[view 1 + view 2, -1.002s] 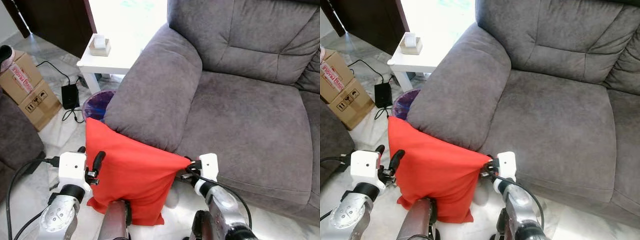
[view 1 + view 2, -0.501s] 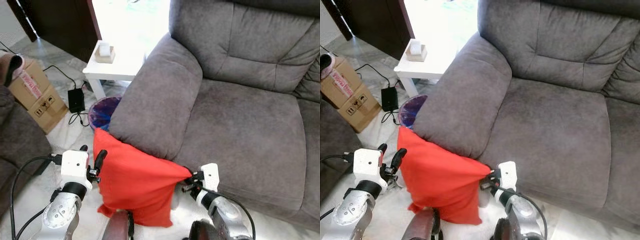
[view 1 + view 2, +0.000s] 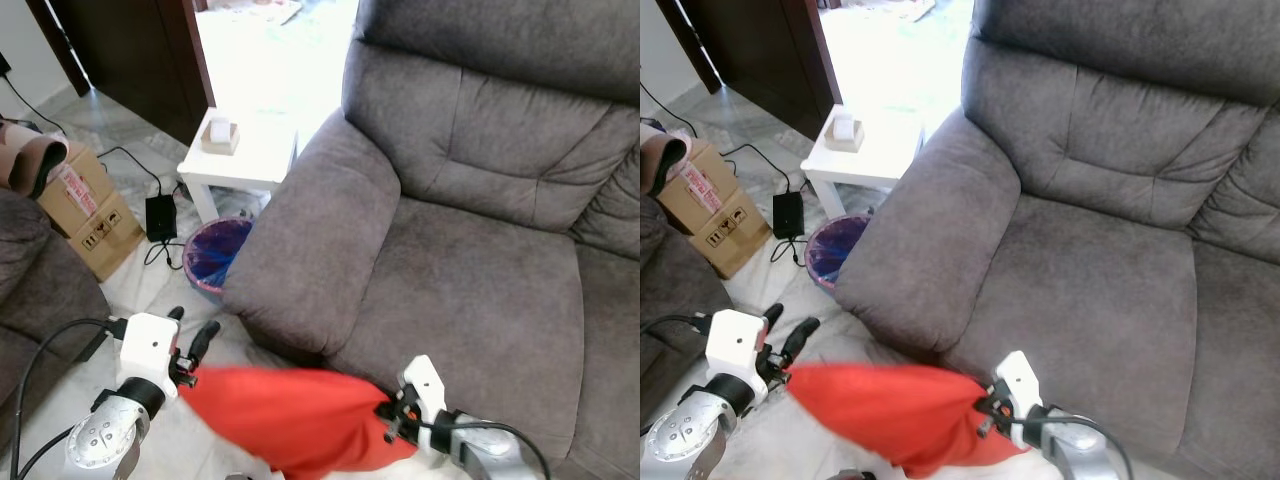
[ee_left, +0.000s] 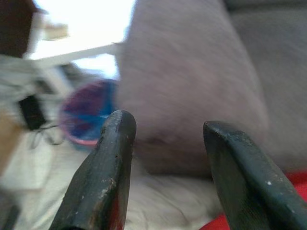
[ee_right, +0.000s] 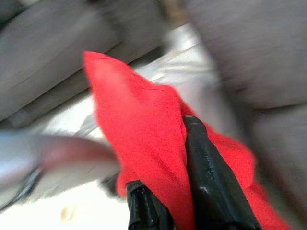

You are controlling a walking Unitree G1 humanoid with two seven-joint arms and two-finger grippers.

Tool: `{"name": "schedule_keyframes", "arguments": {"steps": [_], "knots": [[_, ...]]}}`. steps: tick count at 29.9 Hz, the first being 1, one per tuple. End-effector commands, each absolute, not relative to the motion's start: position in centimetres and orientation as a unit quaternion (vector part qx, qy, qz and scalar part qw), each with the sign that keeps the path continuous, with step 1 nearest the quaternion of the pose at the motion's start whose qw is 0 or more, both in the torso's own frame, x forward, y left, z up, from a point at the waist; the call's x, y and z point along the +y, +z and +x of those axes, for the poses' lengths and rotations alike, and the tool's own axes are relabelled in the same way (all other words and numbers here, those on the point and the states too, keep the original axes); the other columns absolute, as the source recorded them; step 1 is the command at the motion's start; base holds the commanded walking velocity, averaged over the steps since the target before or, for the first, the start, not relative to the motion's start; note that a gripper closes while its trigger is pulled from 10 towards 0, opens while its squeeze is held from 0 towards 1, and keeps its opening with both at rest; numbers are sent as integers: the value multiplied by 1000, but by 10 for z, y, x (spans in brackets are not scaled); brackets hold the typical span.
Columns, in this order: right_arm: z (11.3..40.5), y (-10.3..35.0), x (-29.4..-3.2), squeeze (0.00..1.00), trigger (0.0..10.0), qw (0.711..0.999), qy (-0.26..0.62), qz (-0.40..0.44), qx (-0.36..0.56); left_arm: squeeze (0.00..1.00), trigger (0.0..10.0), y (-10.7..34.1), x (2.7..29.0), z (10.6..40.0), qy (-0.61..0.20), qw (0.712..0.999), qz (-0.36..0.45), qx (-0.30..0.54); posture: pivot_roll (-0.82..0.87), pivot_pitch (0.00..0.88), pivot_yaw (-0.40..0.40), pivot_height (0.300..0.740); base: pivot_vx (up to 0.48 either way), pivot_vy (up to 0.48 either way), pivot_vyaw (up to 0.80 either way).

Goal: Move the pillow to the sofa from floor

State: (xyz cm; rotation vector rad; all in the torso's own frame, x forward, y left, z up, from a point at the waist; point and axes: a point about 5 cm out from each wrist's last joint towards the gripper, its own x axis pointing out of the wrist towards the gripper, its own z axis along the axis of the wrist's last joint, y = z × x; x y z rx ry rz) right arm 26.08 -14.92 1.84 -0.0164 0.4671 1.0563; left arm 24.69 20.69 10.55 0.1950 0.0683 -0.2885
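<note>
pillow (image 3: 300, 425) soft, light, sagging | right hand (image 5: 168, 201) pinching its corner | left hand (image 4: 163, 158) spread beside other edge | sofa (image 3: 470, 310) ahead

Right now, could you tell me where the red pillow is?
The red pillow hangs between the left gripper and right gripper, low before the sofa armrest.

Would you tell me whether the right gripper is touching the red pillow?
Touching: in the right wrist view, the right gripper has its black fingers pinched on a fold of the red pillow.
</note>
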Motion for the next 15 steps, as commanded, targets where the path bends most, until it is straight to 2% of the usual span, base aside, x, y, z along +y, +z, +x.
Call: {"name": "schedule_keyframes", "arguments": {"steps": [1, 3, 4, 5, 6, 10, 11, 15], "knots": [[260, 29, -141, 0, 10000, 810, 549, -10, 205, 0, 10000, 93, 207, 241, -176, 977, 96, 72, 175, 124, -27, 740, 0, 0, 0], [256, 29, -141, 0, 10000, 788, 573, -15, 223, 0, 10000, 90, 206, 241, -198, 972, 97, 85, 173, 120, -24, 740, 0, 0, 0], [253, 28, -141, 0, 10000, 762, 599, -45, 242, 0, 10000, 88, 205, 242, -218, 965, 109, 94, 170, 115, -22, 740, 0, 0, 0], [252, 29, -140, 0, 10000, 751, 609, -58, 247, 800, 10000, 86, 205, 242, -228, 962, 113, 98, 167, 105, -17, 740, 0, 0, 0], [253, 30, -139, 0, 10000, 746, 615, -68, 246, 1000, 10000, 84, 205, 243, -238, 959, 113, 103, 167, 105, -17, 740, 0, 0, 0], [257, 36, -136, 0, 10000, 732, 631, -93, 241, 1000, 10000, 77, 201, 239, -297, 937, 133, 128, 161, 95, -8, 740, 0, 0, 0], [262, 37, -136, 0, 10000, 736, 623, -103, 242, 1000, 10000, 74, 194, 232, -347, 915, 151, 143, 165, 94, -6, 740, 0, 0, 0], [264, 41, -133, 0, 10000, 730, 631, -100, 242, 1000, 10000, 67, 188, 221, -418, 871, 190, 175, 168, 93, -4, 740, 0, 0, 0]]}}
